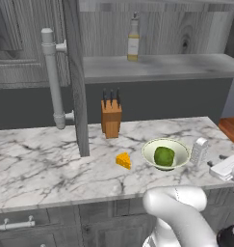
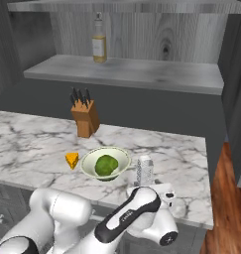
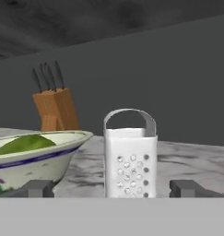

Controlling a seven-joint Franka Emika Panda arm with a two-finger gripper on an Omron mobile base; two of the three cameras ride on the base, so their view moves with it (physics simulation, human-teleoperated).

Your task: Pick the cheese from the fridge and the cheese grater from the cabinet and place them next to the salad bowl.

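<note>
Hand view, pincer (image 3: 111,189) wide open, empty, cheese grater (image 3: 130,154) upright between tips, bottle (image 1: 133,40) label unreadable

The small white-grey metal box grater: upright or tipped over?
Upright. The grater stands on the marble counter, handle on top, beside the bowl.

I'm scanning for writing and there's nothing I can read: the bottle (image 1: 133,40) on the cabinet shelf (image 1: 157,67) carries a pale label, but it's a blank blur to me, and the salad bowl (image 3: 35,159) shows just a blue band and purple marks, no letters
</note>
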